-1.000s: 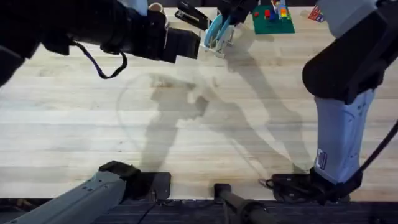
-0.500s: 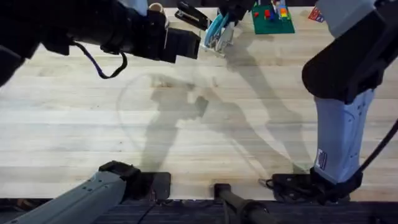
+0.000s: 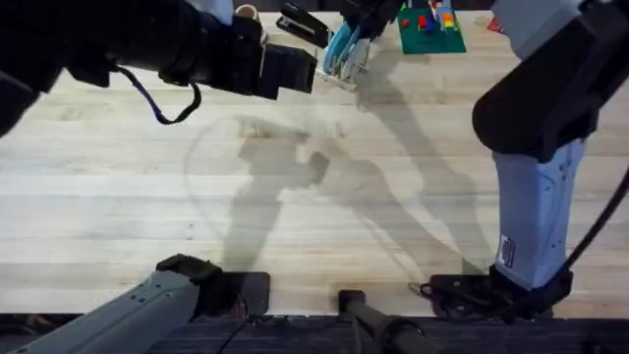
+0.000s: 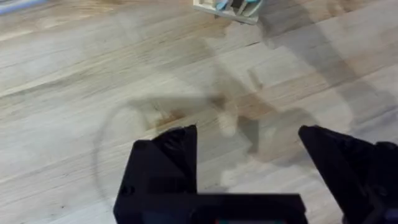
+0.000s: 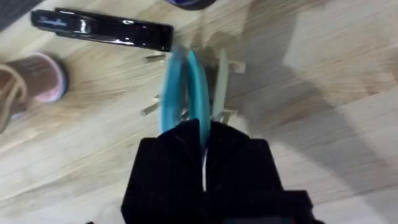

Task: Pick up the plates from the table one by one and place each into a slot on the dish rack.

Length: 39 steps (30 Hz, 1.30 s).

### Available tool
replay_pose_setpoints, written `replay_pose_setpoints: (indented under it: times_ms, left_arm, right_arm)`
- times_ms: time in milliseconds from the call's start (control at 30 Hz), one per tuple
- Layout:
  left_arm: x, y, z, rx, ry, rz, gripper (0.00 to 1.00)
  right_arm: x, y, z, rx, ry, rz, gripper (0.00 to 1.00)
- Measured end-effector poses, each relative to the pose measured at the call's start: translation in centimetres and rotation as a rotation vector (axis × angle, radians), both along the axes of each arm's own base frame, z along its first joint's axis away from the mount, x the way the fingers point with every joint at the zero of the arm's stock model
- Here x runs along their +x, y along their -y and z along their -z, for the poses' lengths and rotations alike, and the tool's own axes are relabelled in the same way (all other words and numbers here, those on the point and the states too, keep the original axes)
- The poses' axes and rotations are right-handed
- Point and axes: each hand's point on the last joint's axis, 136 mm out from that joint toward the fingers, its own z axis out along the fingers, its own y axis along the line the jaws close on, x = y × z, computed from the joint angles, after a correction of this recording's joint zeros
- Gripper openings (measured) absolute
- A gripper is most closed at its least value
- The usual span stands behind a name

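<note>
Since a second ago, little changed at the dish rack [image 3: 346,65] on the counter [image 3: 314,197]. Right gripper [image 5: 204,146] clamped narrow on a turquoise plate [image 5: 198,93] standing in the rack's slot. Best seated fully upright, then released gently. Left gripper [image 4: 249,140] gaping wide, empty, beside the rack.

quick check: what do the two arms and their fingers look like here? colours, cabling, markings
Both arms are mostly black with pale grey-white housings. The left arm has a dark cable looping below it, and its base link is grey. The right arm has a white lower link with a small dark label near the base and a black cable alongside. The left gripper has black, blocky, angular fingers; the right gripper is black too.
</note>
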Motion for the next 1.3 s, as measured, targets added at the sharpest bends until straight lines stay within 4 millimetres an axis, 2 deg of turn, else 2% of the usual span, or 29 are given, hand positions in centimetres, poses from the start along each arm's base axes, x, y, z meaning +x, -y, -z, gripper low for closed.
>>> replay_pose_setpoints:
  times_ms: [67, 867, 1067, 1233, 1300]
  left_arm:
    - [0.01, 0.00, -0.01, 0.000, 0.001, 0.000, 0.995]
    - [0.41, 0.12, -0.34, -0.006, 0.021, 0.000, 0.995]
    - [0.41, 0.12, -0.34, -0.006, 0.021, 0.000, 0.995]
    - [0.41, 0.12, -0.34, -0.006, 0.021, 0.000, 0.995]
    - [0.41, 0.12, -0.34, -0.006, 0.021, 0.000, 0.995]
  right_arm:
    - [0.06, -0.03, 0.56, -0.005, -0.010, 0.000, 0.034]
    - [0.11, -0.08, 0.49, -0.005, -0.007, 0.000, 0.037]
    - [0.11, -0.08, 0.50, -0.004, -0.007, 0.000, 0.097]
    - [0.16, -0.14, 0.47, -0.002, -0.005, -0.001, 0.215]
    - [0.18, -0.15, 0.46, -0.002, -0.004, -0.001, 0.223]
